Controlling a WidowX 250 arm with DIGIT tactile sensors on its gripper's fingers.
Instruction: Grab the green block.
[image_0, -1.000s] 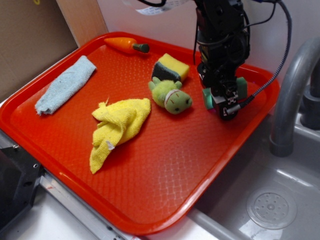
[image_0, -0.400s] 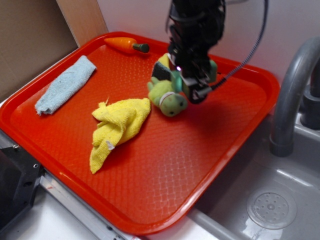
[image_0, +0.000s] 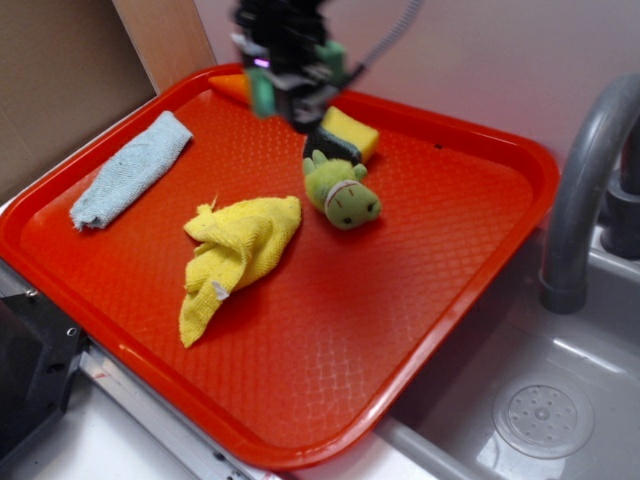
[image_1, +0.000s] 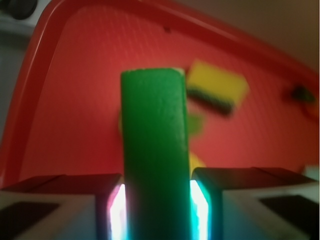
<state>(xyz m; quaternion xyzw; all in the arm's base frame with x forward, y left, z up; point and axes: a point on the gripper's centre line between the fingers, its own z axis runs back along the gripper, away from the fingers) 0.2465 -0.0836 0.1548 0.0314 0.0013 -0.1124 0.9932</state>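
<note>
Red tray (image_0: 470, 290) on a counter beside a grey sink (image_0: 560, 400), curved faucet (image_0: 585, 190) at 3 o'clock, pale wall behind.

Nearest the camera, at 7 o'clock of the tray: a crumpled yellow cloth (image_0: 235, 255), lying loose. Farther out at 9 o'clock: a rolled blue towel (image_0: 130, 170), well apart from everything else. Near the centre: a fuzzy plush turtle (image_0: 343, 195), head toward 4 o'clock, with a yellow sponge (image_0: 343, 135) touching or just behind it at 12 o'clock, dark side down toward the turtle. None of these the target.

At the far rim, about 11 o'clock: the gripper (image_0: 285, 85), raised above the tray and blurred, partly hiding an orange carrot (image_0: 228, 86). Clamped between the jaws: the green block (image_1: 155, 150), seen in the wrist view standing straight out from the fingers (image_1: 207, 200), pads pressed on both long faces. In the exterior view only the block's ends peek out on either side of the gripper. Held crosswise, probably because the narrow width suits the jaw span; lifted clear of the tray, so judged as grasp complete, with only a secure hold left to maintain.
</note>
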